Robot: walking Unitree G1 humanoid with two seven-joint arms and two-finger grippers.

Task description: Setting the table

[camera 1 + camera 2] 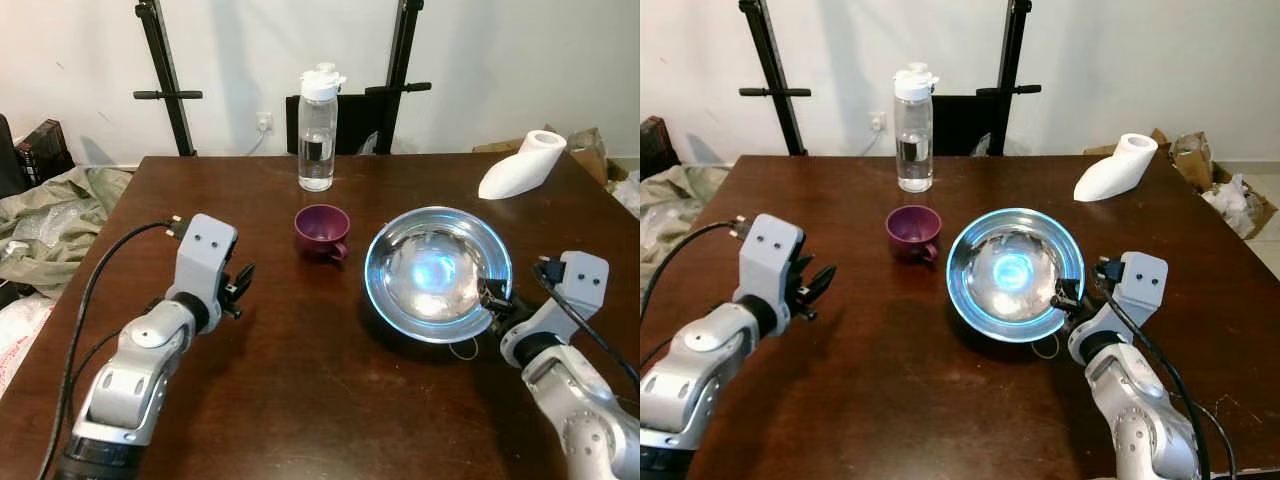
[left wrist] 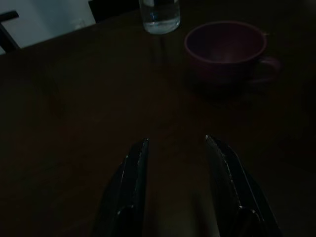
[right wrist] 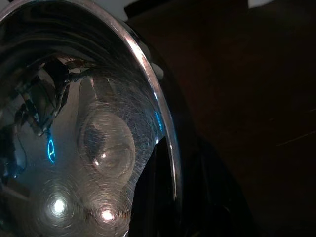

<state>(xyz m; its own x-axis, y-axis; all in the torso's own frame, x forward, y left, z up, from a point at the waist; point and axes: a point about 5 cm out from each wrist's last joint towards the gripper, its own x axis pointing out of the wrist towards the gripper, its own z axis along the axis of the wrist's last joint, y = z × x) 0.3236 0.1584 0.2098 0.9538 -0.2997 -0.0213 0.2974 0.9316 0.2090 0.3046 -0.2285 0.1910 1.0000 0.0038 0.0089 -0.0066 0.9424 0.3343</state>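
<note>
above the table (image 1: 300, 400), my right gripper (image 1: 493, 297) pinches the bowl (image 1: 437, 272) rim, one finger inside, one outside; my left gripper (image 1: 240, 280) hangs open, cup (image 1: 322, 230) well ahead

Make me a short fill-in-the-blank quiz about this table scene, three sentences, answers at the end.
1. The right gripper has its fingers clamped on the rim of the metal ____.
2. The purple cup stands between the bowl and the ____ gripper, whose fingers are open above the table.
3. Behind the cup, near the table's far edge, stands a clear water ____ with a white lid.

Answers: bowl; left; bottle
</note>
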